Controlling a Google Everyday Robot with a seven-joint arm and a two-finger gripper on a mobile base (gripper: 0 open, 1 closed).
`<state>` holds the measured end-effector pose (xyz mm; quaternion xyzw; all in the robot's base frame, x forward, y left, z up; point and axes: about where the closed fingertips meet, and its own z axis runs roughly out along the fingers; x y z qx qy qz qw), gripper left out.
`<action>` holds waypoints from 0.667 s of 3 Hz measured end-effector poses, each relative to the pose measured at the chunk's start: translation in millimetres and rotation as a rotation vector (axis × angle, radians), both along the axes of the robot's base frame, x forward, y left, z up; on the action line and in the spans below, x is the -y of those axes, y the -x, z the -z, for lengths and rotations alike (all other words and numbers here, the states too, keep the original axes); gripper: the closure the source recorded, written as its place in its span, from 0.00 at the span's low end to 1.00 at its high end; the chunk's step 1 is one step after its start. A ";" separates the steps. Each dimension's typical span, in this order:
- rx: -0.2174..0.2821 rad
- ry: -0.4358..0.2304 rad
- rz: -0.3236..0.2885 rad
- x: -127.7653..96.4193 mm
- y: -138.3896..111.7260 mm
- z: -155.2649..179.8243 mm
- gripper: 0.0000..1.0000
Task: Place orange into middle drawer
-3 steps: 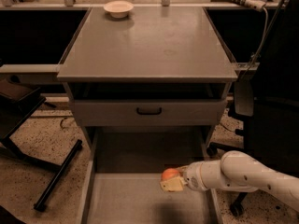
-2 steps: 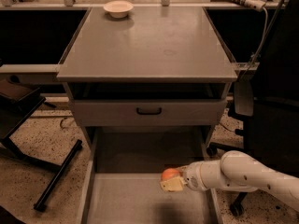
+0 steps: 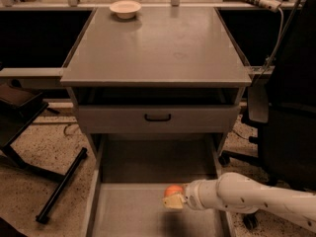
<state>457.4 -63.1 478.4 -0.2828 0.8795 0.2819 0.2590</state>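
Observation:
The orange [image 3: 172,190] is a small round bright fruit held in my gripper [image 3: 173,200], above the floor of the middle drawer [image 3: 123,211]. That drawer is the wide shallow gray tray pulled far out at the bottom of the view, with low side walls. My white arm comes in from the lower right and reaches left over the tray's right half. The gripper is shut on the orange, with a pale fingertip [image 3: 172,204] showing just under the fruit.
A gray cabinet top [image 3: 158,48] carries a shallow white bowl [image 3: 125,8] at its back left. Below it is a gray drawer front with a black handle [image 3: 157,117]. A black chair [image 3: 286,112] stands to the right, and a black bar [image 3: 61,184] lies on the speckled floor at left.

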 end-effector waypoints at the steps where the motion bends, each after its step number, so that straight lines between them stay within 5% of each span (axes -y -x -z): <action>1: -0.020 0.003 0.057 -18.5 -3.9 25.3 1.00; 2: -0.064 -0.002 0.041 -39.5 5.2 47.5 1.00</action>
